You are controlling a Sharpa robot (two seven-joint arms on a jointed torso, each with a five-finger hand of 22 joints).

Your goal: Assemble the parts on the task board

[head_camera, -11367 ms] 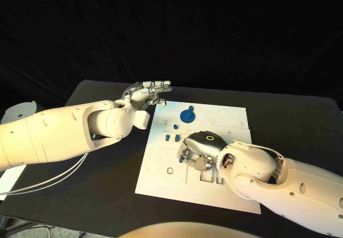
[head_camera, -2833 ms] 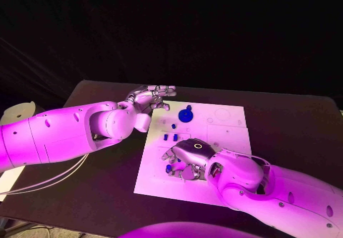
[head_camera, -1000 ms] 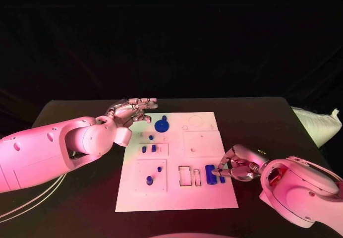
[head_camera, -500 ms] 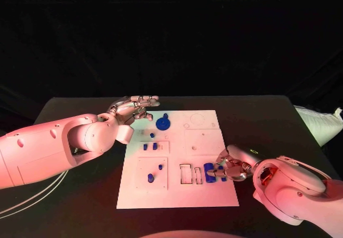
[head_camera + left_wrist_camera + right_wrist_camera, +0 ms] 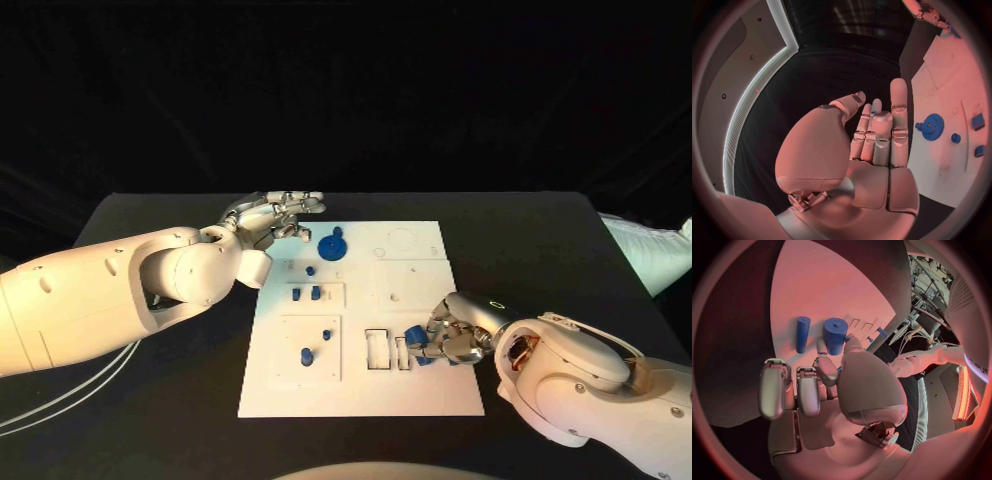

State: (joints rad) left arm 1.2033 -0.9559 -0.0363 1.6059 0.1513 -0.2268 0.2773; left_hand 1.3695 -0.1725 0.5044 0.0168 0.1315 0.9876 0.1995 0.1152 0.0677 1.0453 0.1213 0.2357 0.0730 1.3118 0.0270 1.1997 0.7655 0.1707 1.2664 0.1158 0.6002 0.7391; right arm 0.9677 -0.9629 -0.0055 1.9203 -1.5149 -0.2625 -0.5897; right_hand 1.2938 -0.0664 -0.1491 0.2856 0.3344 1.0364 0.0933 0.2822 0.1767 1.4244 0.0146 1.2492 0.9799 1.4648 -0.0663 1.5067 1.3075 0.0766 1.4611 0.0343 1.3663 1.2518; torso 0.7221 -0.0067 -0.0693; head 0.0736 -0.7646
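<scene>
A black table (image 5: 173,400) carries the white task board (image 5: 368,385), a tall rectangle lying flat at its middle. The left arm (image 5: 101,295) reaches in and ends at the left hand (image 5: 271,215), which hovers over the table just beside the board's far left corner; in the left wrist view its fingers (image 5: 899,117) stand nearly straight and close together, grasping nothing. The right arm (image 5: 591,385) covers the table's near right side, and the right hand (image 5: 450,335) sits at the board's right edge with curled fingers. In the right wrist view a thick blue cylinder (image 5: 836,335) stands at its fingertips, with a thinner blue peg (image 5: 802,333) just beside it; whether the fingers truly clasp the cylinder cannot be told, since the thumb hides the contact. From the head view this cylinder (image 5: 415,338) is largely hidden by the hand. A blue gear (image 5: 333,246) lies near the board's far left corner, near the left hand. 2 small blue blocks (image 5: 306,293) sit on an oblong plate below it, and further small blue pieces (image 5: 307,355) lie on a lower plate, too small to make out.
</scene>
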